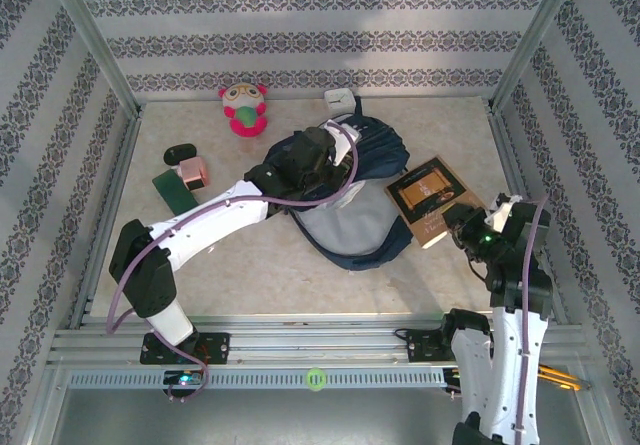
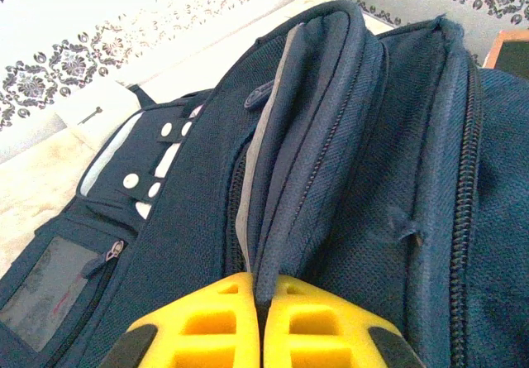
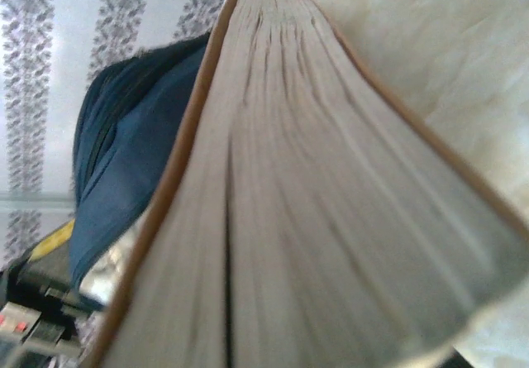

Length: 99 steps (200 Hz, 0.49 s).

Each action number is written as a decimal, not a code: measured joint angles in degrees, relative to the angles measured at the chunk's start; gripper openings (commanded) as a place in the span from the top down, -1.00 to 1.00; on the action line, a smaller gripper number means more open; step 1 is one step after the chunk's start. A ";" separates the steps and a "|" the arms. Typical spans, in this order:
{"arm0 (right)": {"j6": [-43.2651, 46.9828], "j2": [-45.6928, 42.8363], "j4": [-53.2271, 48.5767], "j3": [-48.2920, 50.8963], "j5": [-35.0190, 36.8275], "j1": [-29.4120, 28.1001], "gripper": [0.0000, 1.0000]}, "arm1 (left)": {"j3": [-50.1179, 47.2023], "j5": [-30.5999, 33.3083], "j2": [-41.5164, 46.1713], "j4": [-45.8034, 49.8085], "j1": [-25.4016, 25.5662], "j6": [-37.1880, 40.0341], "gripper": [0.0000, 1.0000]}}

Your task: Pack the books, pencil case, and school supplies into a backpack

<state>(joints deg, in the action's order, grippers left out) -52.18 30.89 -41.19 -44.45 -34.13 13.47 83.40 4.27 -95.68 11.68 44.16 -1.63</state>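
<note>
Yellow fingers [image 2: 207, 322] of the left pincer [image 2: 263, 289] are clamped tight on a flap edge of the backpack [image 2: 355, 136], which sits mid-desk [image 1: 250, 260] toward the back. The right pincer [image 1: 463, 221] grips the near corner of the book [image 1: 425, 187], just beside the backpack by the desk's right edge. Looks like the open-up-and-load-the-book step. Next I'd guess the flap needs lifting wide so the book can slide in.

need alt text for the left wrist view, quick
The yellow left gripper is shut on a fabric flap of the navy backpack, seen close up. The bag lies on a pale table with patterned wallpaper behind.
</note>
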 measured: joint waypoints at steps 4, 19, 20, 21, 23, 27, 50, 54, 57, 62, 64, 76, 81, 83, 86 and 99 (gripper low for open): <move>-1.05 -0.55 0.79 0.63 -0.33 -1.01 1.00 | 0.11 -0.15 -0.15 0.04 -0.04 -0.20 1.00; -5.14 -2.69 3.82 3.91 -1.16 -4.39 1.00 | 0.35 -0.63 -0.52 0.20 -0.04 -0.59 1.00; -5.42 -2.80 3.98 4.11 -1.18 -4.55 1.00 | 0.35 -0.66 -0.52 0.22 -0.04 -0.61 1.00; -5.73 -2.89 4.22 4.31 -1.20 -4.70 1.00 | 0.35 -0.68 -0.52 0.22 -0.04 -0.61 1.00; -6.56 -3.17 4.72 4.87 -1.31 -5.20 1.00 | 0.37 -0.83 -0.55 0.33 -0.04 -0.66 1.00; -7.76 -3.65 5.81 6.05 -1.31 -6.10 1.00 | 0.39 -0.90 -0.57 0.44 -0.04 -0.79 1.00; -14.16 -4.00 12.17 12.04 -0.55 -11.47 1.00 | 0.50 -2.25 -0.61 0.61 -0.42 -1.68 1.00; -14.84 -3.78 13.18 12.81 -0.09 -12.37 1.00 | 0.52 -2.54 -0.61 0.63 -0.52 -1.79 1.00; -15.50 -3.50 14.10 13.49 0.35 -13.40 1.00 | 0.52 -2.78 -0.61 0.63 -0.70 -1.92 1.00; -16.63 -2.89 15.47 14.40 1.11 -14.91 1.00 | 0.55 -3.21 -0.61 0.63 -0.83 -2.19 1.00; -16.81 -2.62 16.11 14.73 1.42 -15.50 1.00 | 0.55 -3.28 -0.61 0.63 -0.90 -2.23 1.00; -18.82 -0.28 20.46 16.68 3.41 -19.28 1.00 | 0.63 -4.33 -0.61 0.63 -1.33 -2.95 1.00; -19.56 0.94 22.67 17.42 4.37 -20.85 1.00 | 0.63 -4.79 -0.61 0.63 -1.44 -3.15 1.00; -19.80 1.40 23.26 17.62 4.59 -21.38 1.00 | 0.63 -4.94 -0.61 0.66 -1.51 -3.26 1.00; -20.02 2.23 24.55 17.99 5.09 -22.29 1.00 | 0.63 -5.22 -0.61 0.66 -1.55 -3.37 1.00; -21.49 6.80 31.15 19.58 7.96 -26.23 1.00 | 0.66 -6.03 -0.61 0.74 -1.84 -3.67 1.00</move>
<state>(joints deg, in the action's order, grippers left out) -73.67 37.69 -10.04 -24.86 -26.17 -12.75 84.05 -1.76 -96.29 12.43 42.33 -5.30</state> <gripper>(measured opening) 0.145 0.049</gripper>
